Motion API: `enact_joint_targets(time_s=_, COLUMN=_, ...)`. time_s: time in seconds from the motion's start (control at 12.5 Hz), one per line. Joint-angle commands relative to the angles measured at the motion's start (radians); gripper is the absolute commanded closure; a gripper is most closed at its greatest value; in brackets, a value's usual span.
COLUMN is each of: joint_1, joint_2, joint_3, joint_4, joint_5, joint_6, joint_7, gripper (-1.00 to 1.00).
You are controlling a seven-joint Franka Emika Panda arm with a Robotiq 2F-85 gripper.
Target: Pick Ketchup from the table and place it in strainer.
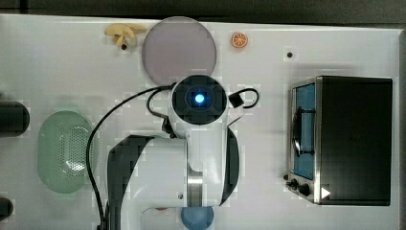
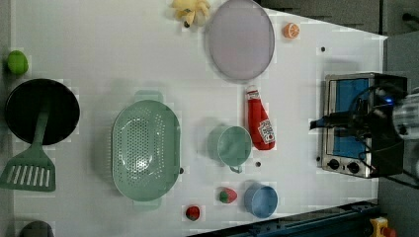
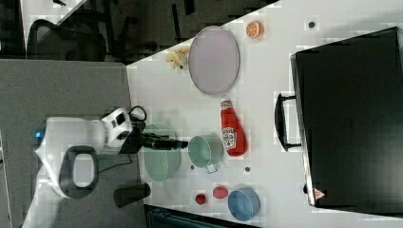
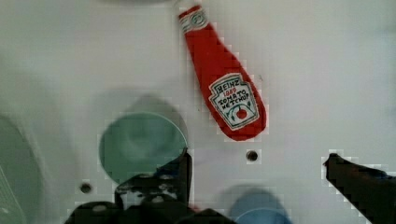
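The red Ketchup bottle with a white cap (image 2: 259,121) lies flat on the white bench (image 2: 99,49), untouched, its cap end toward the big grey-lilac round plate (image 2: 240,39) and its base end just beside the round green cup (image 2: 230,145), which stands between it and the pale mint-green oval perforated strainer (image 2: 146,150) in the left view. The strainer holds nothing. In the wrist view the gripper (image 4: 257,163) hangs above the bench with its two dark fingers (image 4: 180,170) spread wide and nothing between them; the Ketchup bottle (image 4: 222,81) lies beyond the fingertips, apart from them, label upward. A round blue cup (image 2: 261,200) and two small red strawberry-like fruits (image 2: 227,196) sit near the bench edge, and a silver toaster oven with a blue window (image 2: 346,123) stands at the left view's right.
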Motion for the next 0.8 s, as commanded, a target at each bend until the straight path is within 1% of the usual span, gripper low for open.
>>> enact_joint_targets(time_s=0.08, joint_1=0.0, joint_2=-0.043, joint_3=-0.005, joint_4=-0.069, joint_5=-0.001, joint_6=0.11, joint_7=-0.315, gripper=-1.0)
enact_joint_targets(time_s=0.24, joint_1=0.0, joint_2=-0.031, joint_3=-0.004, joint_4=-0.139, joint_5=-0.001, joint_6=0.213, joint_7=-0.381, gripper=-1.0)
enact_joint_targets(time_s=0.48, joint_1=0.001, joint_2=0.012, joint_3=-0.003, joint_4=-0.232, joint_5=-0.001, joint_6=0.337, joint_7=-0.384, gripper=-1.0)
enact_joint_targets(time_s=0.64, joint_1=0.001, joint_2=0.071, joint_3=-0.003, joint_4=-0.261, joint_5=-0.001, joint_6=0.404, joint_7=-0.384, gripper=-1.0)
enact_joint_targets(time_s=0.8, joint_1=0.001, joint_2=0.149, joint_3=-0.002, joint_4=-0.265, joint_5=-0.001, joint_6=0.477, joint_7=-0.385, gripper=-1.0)
